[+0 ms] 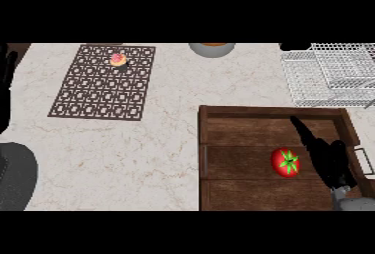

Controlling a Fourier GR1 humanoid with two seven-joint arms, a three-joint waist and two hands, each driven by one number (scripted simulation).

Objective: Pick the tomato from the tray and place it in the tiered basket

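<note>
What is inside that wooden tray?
A red tomato lies on the wooden tray, with the right hand just beside it. Whatever is under that hand is hidden.

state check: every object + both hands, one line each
tomato: lying in the tray, not held
tray: on the counter, holding the tomato
tiered basket: wire, nothing visible inside
right hand: open, over the tray beside the tomato
left hand: not in view
cupcake: upright on the mat
mat: flat on the counter

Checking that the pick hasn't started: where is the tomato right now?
In the head view the tomato lies on the wooden tray at lower right, just left of the right robot hand, whose straight fingers are beside it, not around it.
</note>
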